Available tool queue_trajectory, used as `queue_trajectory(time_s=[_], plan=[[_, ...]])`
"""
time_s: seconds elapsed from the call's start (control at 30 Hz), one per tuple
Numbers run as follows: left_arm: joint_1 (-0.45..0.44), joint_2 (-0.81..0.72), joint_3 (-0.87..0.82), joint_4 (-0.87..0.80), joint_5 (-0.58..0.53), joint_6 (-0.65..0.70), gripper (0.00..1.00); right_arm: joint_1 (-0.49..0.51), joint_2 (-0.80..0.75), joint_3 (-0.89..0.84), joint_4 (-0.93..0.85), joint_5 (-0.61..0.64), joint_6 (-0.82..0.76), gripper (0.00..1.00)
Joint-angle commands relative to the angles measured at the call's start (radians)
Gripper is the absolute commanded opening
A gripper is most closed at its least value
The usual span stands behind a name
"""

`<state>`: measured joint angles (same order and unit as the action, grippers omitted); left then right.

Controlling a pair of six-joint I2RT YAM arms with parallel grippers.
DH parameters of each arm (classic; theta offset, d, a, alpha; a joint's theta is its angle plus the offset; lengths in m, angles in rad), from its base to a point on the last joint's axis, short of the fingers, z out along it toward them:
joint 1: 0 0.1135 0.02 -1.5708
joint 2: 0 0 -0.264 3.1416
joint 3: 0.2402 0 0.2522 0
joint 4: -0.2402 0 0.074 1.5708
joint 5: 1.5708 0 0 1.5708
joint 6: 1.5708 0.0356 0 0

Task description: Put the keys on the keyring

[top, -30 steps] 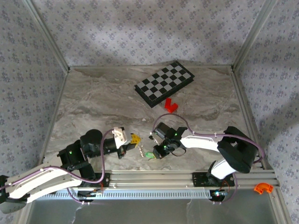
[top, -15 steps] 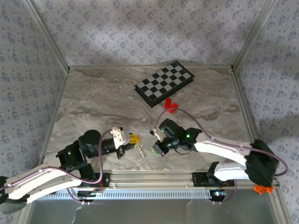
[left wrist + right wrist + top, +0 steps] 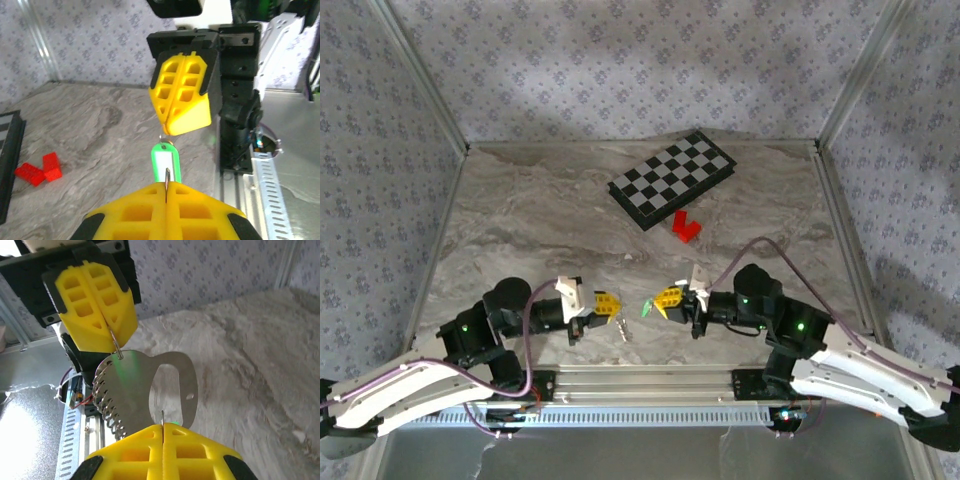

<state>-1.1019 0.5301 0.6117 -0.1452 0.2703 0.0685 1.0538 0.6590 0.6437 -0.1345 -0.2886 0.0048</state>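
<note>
Where the two arms meet at the 6 o'clock edge of the grey marble-patterned table (image 3: 520, 230), the left gripper (image 3: 603, 305) and right gripper (image 3: 670, 298) face each other tip to tip, near but apart. Both have blocky yellow plastic fingers moulded with a grid of open pockets.

Left gripper: fingers pressed together, pinching a thin wire link. From that link hangs the keyring (image 3: 106, 399), a fine grey wire coiled into a strand of small loops. It lies against the 9 o'clock edge of a flat silvery metal plate (image 3: 145, 385). The plate is smooth with rounded corners, and has one rounded slot and one small round hole. A faint green reflection shows on it near the link.

Right gripper: fingers pressed together, pinching the small metal ring at the top of the green key (image 3: 165, 161). The key's head is a bright green oblong tag with rounded ends and a pale centre panel. In the left wrist view it hangs at 6 o'clock from the right fingers, off the table, between the two grippers. Whether key and keyring touch cannot be told.

The checkered board (image 3: 672, 178), with black and white squares and a dark rim, lies flat toward 12 o'clock, set askew. An angular red plastic block (image 3: 685, 227) sits just beside the board's 6 o'clock edge.
</note>
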Motion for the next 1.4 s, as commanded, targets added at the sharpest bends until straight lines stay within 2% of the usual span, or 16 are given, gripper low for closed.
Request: queue_trajectory(time_s=[0.0,0.33,1.37], plan=[[-0.003,-0.015,0.064,0.088,0.097,-0.001,0.00,0.007,-0.009,0.047,-0.027,-0.062,-0.095,0.00],[-0.003,0.053,0.084,0.123,0.130,0.006,0.00,0.014,0.005,0.103,-0.047,-0.062,-0.093,0.00],[-0.003,0.137,0.076,0.176,0.069,0.021,0.00,0.060,0.039,0.129,-0.042,-0.007,-0.046,0.00]])
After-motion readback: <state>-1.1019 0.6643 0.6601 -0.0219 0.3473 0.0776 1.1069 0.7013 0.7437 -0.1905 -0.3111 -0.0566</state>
